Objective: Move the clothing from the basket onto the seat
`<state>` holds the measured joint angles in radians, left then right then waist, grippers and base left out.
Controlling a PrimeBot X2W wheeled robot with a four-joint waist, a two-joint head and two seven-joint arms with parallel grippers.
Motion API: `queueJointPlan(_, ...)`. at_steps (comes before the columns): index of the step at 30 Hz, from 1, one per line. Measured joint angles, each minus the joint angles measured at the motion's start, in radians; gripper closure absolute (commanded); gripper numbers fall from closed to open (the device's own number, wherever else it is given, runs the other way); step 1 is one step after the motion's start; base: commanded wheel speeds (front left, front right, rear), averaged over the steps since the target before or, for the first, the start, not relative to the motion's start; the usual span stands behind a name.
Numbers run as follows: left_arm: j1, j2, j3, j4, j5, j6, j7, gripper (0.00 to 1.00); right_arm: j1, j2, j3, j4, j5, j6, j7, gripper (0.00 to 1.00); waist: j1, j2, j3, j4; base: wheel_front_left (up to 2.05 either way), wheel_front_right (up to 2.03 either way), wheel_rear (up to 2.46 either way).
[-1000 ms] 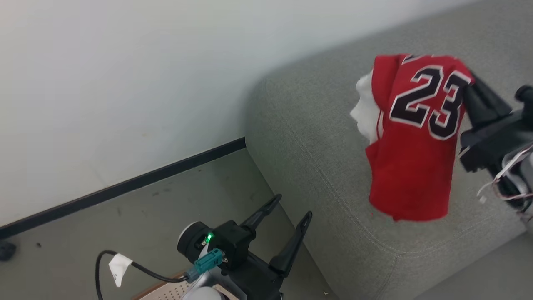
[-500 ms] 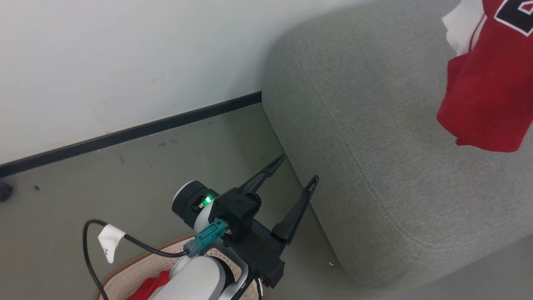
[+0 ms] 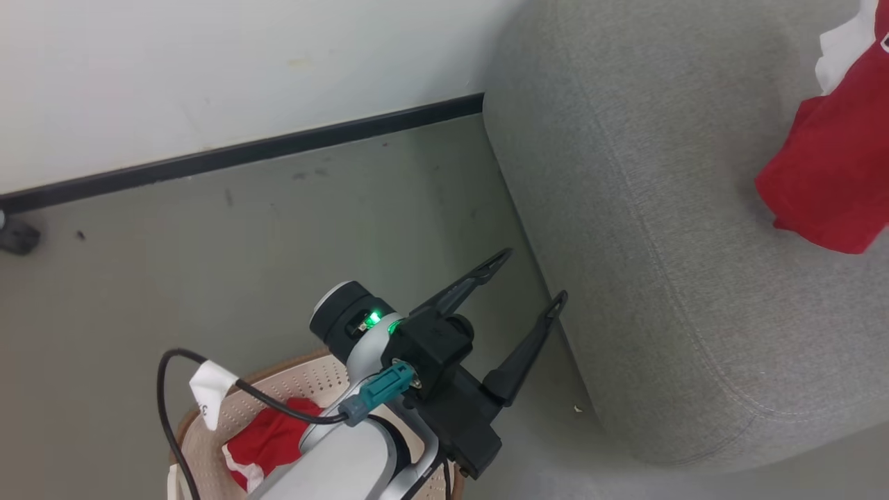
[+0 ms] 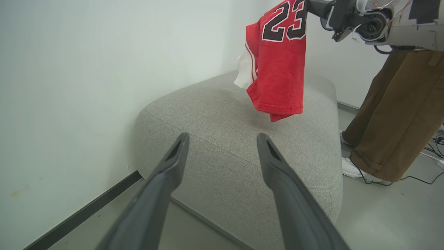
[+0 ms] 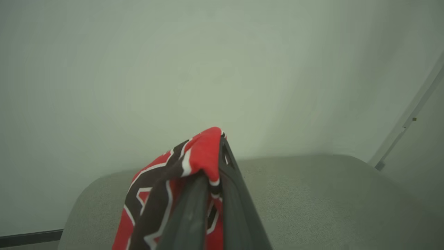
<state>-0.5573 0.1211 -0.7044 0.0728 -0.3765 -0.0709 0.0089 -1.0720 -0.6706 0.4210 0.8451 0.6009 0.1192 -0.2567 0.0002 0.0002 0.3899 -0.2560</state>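
Note:
A red jersey with black numerals (image 4: 282,66) hangs above the grey seat (image 4: 222,139), its lower hem just over the cushion. My right gripper (image 5: 216,156) is shut on the top fold of this clothing (image 5: 201,156). The jersey's lower part (image 3: 833,180) shows at the right edge of the head view over the seat (image 3: 660,229). My left gripper (image 3: 531,278) is open and empty, held over the floor beside the seat's corner, above the basket (image 3: 208,444). More red clothing (image 3: 271,437) lies in the basket, partly hidden by my left forearm.
A white wall with a black baseboard (image 3: 243,149) runs behind the seat. A person in brown trousers (image 4: 392,114) and white shoes stands at the seat's far side. Cables (image 4: 430,149) lie on the floor there.
The head camera has swung down and left, so the seat and jersey slid to the right and the basket came into view. The jersey still hangs from my shut right gripper.

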Motion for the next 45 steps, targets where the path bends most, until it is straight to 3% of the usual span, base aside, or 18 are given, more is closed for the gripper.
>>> queueJointPlan(13, -0.036, -0.012, -0.023, -0.025, 0.008, -0.009, 0.025, 0.0, 0.02, 0.073, -0.012, 0.106, -0.011, -0.006, 0.0, 1.0, -0.0001, 0.0, 0.069, 0.058, 0.0, 0.0, 0.0)
queueJointPlan(26, -0.052, 0.002, -0.014, -0.025, 0.009, -0.009, 0.026, 0.0, 0.02, 0.213, 0.014, 0.221, -0.016, -0.022, 0.0, 0.98, -0.0002, -0.0001, 0.12, 0.093, 0.0, 0.0, 0.0)
queueJointPlan(28, -0.052, 0.002, -0.013, -0.025, 0.009, -0.009, 0.026, 0.0, 0.02, 0.226, 0.016, 0.229, -0.021, -0.022, 0.0, 0.85, -0.0002, -0.0001, 0.122, 0.092, 0.0, 0.0, 0.0)
queueJointPlan(30, -0.053, 0.002, -0.012, -0.024, 0.009, -0.009, 0.026, 0.0, 0.02, 0.232, 0.017, 0.234, -0.021, -0.022, 0.0, 0.62, -0.0001, -0.0001, 0.124, 0.09, 0.0, 0.0, 0.0)
queueJointPlan(31, -0.053, 0.003, -0.011, -0.024, 0.009, -0.009, 0.026, 0.0, 0.02, 0.232, 0.016, 0.236, -0.022, -0.022, 0.0, 0.44, -0.0002, -0.0001, 0.124, 0.089, 0.0, 0.0, 0.0)
queueJointPlan(32, -0.053, 0.005, -0.009, -0.024, 0.01, -0.009, 0.026, 0.0, 0.02, 0.233, 0.017, 0.237, -0.022, -0.022, 0.0, 0.0, -0.0002, -0.0001, 0.124, 0.087, 0.0, 0.0, 0.0)
queueJointPlan(45, -0.049, 0.011, 0.017, 0.018, 0.004, -0.008, -0.004, 0.0, 0.101, 0.249, 0.031, 0.211, -0.051, -0.005, 0.0, 0.0, -0.0002, -0.0001, 0.088, 0.051, 0.0, 0.0, 0.0)
